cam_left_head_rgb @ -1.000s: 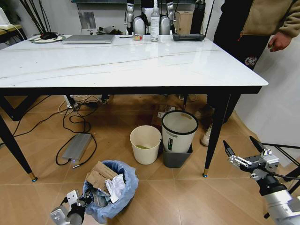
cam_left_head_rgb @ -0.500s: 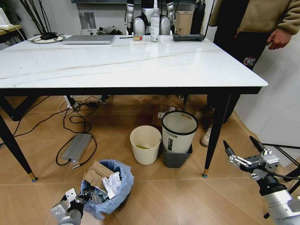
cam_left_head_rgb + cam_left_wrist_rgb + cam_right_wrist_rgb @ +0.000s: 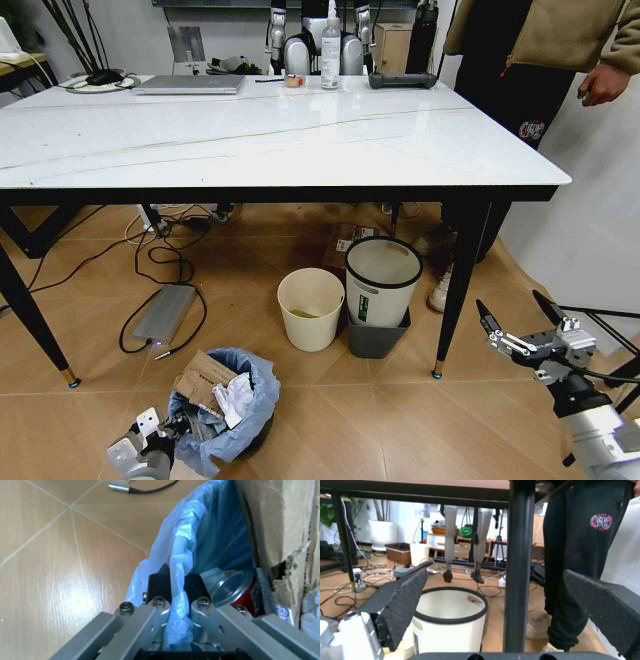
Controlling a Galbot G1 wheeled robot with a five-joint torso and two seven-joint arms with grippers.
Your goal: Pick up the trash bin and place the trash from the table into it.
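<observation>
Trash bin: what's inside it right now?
Inside the trash bin: torn brown cardboard, white crumpled paper and a crushed red can. Anything lower is hidden by these and the bag. Left gripper pinches the bag rim.

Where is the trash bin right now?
In the head view the trash bin sits on the floor, low left, before the table; the left gripper pinches its bag rim.

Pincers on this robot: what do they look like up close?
The left pincer has bare silver metal bars with dark bolts, ending in short black fingertips. The right pincer has long, thin black fingers with dimpled pads on a silver and white wrist.
</observation>
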